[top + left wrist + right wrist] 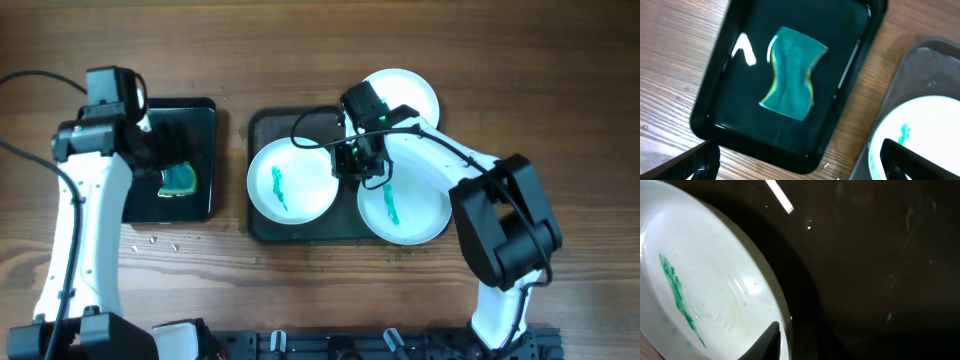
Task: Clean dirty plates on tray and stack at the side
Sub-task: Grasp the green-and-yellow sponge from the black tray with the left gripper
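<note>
- Right smeared plate (405,205) overhangs the tray's (275,125) near right rim; left smeared plate (292,180) lies in the tray's left half.
- Right claw (362,165) is down astride the left plate's right rim; can't tell its grip.
- Another smeared plate (408,92) sits beyond the tray's far right corner.
- Left of the tray, left claw (805,160) gapes wide over the sponge (790,75). I judge the next move is to drop and pinch it.

The large tray (300,233) is set at the middle of the table (560,80), and the small tray (205,112) is placed just to its left. A sponge (180,181) is laid in the small tray. The left plate (290,180) is set on the large tray; the right plate (410,205) is set beside it, overhanging the right rim. The third plate (410,92) is seen behind the right plate, at the tray's far right corner
</note>
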You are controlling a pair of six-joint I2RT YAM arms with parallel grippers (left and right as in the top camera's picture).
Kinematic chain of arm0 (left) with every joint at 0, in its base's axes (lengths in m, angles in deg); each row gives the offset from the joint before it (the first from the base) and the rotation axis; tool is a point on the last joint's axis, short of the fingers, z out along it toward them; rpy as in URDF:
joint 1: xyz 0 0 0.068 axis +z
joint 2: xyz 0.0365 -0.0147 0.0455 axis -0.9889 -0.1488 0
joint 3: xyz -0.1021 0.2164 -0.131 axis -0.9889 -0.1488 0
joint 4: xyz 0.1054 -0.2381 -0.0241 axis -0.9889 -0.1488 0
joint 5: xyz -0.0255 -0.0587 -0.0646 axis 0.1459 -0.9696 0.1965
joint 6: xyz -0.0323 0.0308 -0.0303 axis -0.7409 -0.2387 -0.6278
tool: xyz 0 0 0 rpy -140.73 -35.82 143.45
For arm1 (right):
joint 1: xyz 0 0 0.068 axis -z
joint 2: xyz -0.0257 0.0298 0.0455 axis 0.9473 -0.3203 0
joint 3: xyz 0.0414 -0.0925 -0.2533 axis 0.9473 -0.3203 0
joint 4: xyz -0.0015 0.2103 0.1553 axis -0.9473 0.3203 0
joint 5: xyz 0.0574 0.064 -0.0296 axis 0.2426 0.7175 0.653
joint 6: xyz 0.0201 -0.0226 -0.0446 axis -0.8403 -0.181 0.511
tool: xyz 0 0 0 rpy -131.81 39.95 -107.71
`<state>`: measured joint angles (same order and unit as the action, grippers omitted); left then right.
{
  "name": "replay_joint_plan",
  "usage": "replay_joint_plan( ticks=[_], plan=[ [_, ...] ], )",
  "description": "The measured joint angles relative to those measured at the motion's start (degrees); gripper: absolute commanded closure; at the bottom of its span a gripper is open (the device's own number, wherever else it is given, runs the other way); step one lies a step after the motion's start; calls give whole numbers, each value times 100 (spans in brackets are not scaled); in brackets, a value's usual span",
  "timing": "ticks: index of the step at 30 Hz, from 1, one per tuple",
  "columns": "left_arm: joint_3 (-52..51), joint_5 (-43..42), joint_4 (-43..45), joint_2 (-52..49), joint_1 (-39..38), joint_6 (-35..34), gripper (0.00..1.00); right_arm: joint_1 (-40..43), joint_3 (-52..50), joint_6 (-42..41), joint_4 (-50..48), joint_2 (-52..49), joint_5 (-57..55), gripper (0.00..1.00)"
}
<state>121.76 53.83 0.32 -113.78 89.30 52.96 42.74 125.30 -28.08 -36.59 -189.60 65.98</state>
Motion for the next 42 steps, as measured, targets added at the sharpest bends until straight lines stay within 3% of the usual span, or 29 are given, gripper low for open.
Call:
replay_joint_plan(
  ticks=[2, 6, 8, 13, 20, 22, 24, 27, 28, 29, 36, 42],
  plan=[
    [0, 0, 35, -17, 109, 0, 4, -2, 2, -105, -55, -85, 46, 96],
    [2, 17, 142, -330, 197, -20, 10, -17, 2, -284, -120, -116, 96, 96],
    [2, 17, 197, -680, 197, -17, 22, -26, 2, -367, -129, -116, 107, 96],
    [22, -275, 584, -1554, 197, 398, 35, -26, 2, -385, -138, -116, 107, 96],
    [22, -212, 988, -2500, 197, 597, 30, -26, 2, -387, -157, -116, 131, 96],
    [22, -85, 1130, -2745, 197, 614, 46, -26, 2, -385, -190, -120, 133, 96],
    [22, -52, 1257, -2887, 197, 638, 71, -26, 2, -387, -203, -122, 149, 96],
    [22, -2, 1340, -2892, 197, 678, 78, -26, 2, -385, -210, -127, 155, 96],
    [22, 4, 1344, -2892, 197, 675, 94, -26, 2, -387, -210, -127, 162, 96],
    [22, 17, 1346, -2892, 197, 682, 96, -26, 2, -387, -210, -129, 168, 96],
    [26, 61, 1152, -2796, 197, 647, 96, -22, 2, -387, -212, -138, 201, 96],
    [334, -273, 310, -1838, 197, 625, 96, -22, 2, -387, -232, -138, 212, 96]
  ],
)
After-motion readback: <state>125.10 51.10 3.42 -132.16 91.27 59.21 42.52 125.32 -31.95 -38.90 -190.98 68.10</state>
